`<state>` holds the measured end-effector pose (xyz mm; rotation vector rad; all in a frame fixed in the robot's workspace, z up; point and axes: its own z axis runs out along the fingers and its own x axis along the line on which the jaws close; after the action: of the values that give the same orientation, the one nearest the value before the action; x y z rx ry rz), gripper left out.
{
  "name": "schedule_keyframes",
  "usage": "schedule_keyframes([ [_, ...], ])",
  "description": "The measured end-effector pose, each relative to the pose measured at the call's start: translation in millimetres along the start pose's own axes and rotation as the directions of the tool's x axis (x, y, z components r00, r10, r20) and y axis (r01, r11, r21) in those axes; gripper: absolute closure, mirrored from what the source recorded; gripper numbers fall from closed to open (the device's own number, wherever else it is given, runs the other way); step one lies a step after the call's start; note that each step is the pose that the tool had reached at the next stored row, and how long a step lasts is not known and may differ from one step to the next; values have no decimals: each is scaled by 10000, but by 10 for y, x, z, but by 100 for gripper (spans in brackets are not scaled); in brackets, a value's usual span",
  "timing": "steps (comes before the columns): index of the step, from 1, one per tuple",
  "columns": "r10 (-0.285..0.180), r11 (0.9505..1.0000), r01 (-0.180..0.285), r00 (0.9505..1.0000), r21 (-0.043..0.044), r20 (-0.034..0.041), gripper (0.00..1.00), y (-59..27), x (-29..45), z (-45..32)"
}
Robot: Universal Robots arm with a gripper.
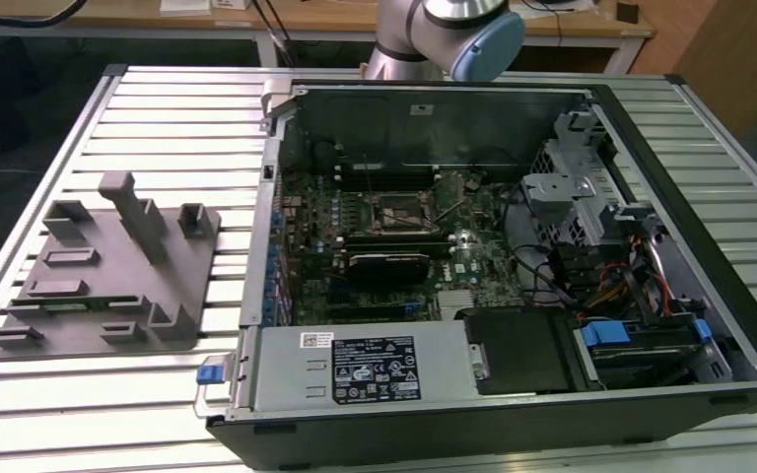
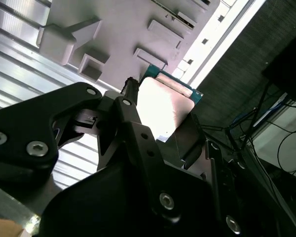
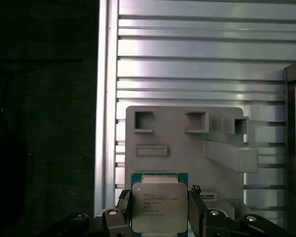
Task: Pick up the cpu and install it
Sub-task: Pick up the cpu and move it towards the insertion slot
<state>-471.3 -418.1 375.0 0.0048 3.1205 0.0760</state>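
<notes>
The end effector is closed on the cpu. In the first wrist view its two black fingers press against opposite side edges of the chip, and the jaws stand only as far apart as the chip is wide. The cpu faces that camera with its silvery metal top, a thin green rim showing around it. Behind it, clearly apart from it, lie the grey fixture with its square pockets and raised blocks and the slatted metal bench. One edge of the cpu and most of the finger linkage run out of that picture, so the far ends of the fingers cannot be seen there. In the second wrist view the cpu appears edge-on between the black fingers. Glare washes its top out to pale pink-white, only a sliver of green rim is plain, and the linkage hides its near part. In the exterior view the open computer case lies on the bench beside the fixture. The black socket sits on the board inside, its interior too small to make out. The arm is cut off by the picture's edge.
</notes>
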Motion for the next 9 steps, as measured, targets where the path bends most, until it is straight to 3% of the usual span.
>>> schedule_keyframes([
  [4,-1,10000,1,10000,0,1,46,3,-2,-57],
  [9,-1,10000,1,10000,0,0,46,3,-3,-60],
])
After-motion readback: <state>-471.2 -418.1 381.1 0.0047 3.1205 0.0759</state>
